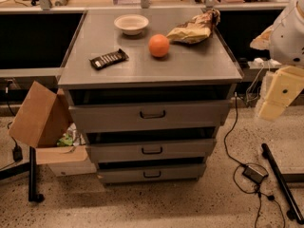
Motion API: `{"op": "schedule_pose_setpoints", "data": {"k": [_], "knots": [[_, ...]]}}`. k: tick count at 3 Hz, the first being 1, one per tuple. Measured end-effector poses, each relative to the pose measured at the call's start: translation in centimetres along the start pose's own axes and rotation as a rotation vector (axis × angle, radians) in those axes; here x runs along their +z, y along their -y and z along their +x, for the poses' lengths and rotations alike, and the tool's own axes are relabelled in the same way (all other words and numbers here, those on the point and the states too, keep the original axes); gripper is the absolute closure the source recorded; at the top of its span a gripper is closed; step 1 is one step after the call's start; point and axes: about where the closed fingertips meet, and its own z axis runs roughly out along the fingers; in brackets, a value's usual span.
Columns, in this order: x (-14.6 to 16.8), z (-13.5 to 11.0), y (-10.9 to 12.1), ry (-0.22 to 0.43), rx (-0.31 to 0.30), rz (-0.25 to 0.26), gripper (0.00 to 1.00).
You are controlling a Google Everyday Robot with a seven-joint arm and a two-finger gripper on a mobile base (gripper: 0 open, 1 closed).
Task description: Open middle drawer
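Note:
The grey metal cabinet (147, 68) stands in the centre of the camera view with three drawers. The middle drawer (109, 151) has a medium-height front with a small dark loop handle (152, 150) at its centre. A dark gap shows above its front. The tallest-fronted drawer (104, 117) above it sticks out further, and the slimmest drawer (118, 175) sits below. My gripper (280, 94), a cream-coloured part under the white arm, hangs at the right edge. It is level with the top drawer and well to the right of the cabinet, touching nothing.
On the cabinet top lie a white bowl (131, 23), an orange (159, 45), a dark snack bar (109, 59) and a crumpled chip bag (194, 28). A cardboard box (40, 115) leans at the left. Cables with a power brick (254, 173) and a black bar (282, 182) lie on the floor at the right.

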Motion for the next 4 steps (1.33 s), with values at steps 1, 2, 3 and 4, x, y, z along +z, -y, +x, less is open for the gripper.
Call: {"op": "schedule_pose_setpoints", "data": {"k": [1,2,3,4], "knots": [[0.0,0.0,0.0,0.0,0.0,0.0,0.0],[3.1,0.8,-0.9,-0.002,-0.042,-0.011,0.0],[9.8,1.2,-3.1,0.008,-0.164,-0.029,0.0],[18.0,2.0,-6.8,0.026,-0.26,-0.105,0.0]]}}
